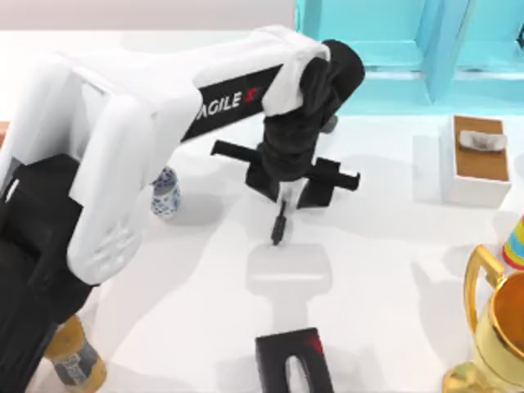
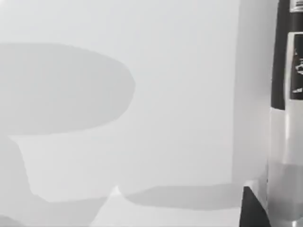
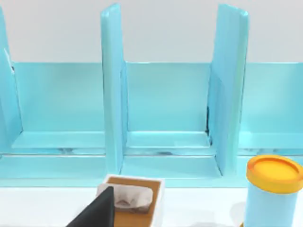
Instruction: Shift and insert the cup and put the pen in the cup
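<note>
My left arm reaches from the left across the table, and its gripper (image 1: 286, 190) hangs over the middle, shut on the pen (image 1: 280, 223). The pen hangs upright, black tip down, just above the white table (image 1: 368, 262). In the left wrist view the pen (image 2: 285, 118) shows its black and white-grey barrel close up. The cup (image 1: 166, 195), white with blue dots, stands on the table to the left of the gripper, partly hidden under my left arm. My right gripper (image 1: 295, 364) is parked at the near edge, open, with one black finger (image 3: 97, 213) in its wrist view.
A gold trophy (image 1: 491, 327) stands at the near right. A white box with a brown top (image 1: 475, 160) sits at the right. A blue shelf unit (image 1: 393, 49) lines the back, and a yellow bottle (image 1: 75, 354) stands near left. An orange-lidded blue tub (image 3: 272, 194) stands near the box.
</note>
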Controlling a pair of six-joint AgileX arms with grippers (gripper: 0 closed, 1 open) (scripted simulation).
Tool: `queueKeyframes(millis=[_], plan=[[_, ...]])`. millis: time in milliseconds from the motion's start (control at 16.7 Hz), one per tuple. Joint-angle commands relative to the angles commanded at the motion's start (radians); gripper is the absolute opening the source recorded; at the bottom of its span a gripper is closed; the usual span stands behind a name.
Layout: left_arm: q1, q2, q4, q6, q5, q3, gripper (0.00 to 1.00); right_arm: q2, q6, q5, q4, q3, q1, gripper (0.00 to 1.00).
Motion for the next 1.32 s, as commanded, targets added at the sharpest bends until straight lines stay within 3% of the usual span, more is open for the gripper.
queueKeyframes(millis=[360,420,480,1020,1320], plan=[[0.0,0.0,0.0,0.0,0.0,0.0,0.0,0.0,0.0,0.0,0.0,0.0,0.0,1.0],[-0.019,-0.058,-0.009,-0.024,0.05,0.016,0.0,0.0,0.0,0.0,0.0,0.0,0.0,1.0],[-0.02,-0.061,-0.011,-0.025,0.049,0.013,0.0,0.0,0.0,0.0,0.0,0.0,0.0,1.0],[-0.145,-0.415,-0.136,-0.157,0.034,-0.223,0.0,0.0,0.0,0.0,0.0,0.0,0.0,1.0],[-0.165,-0.453,-0.156,-0.175,0.033,-0.253,0.0,0.0,0.0,0.0,0.0,0.0,0.0,1.0]])
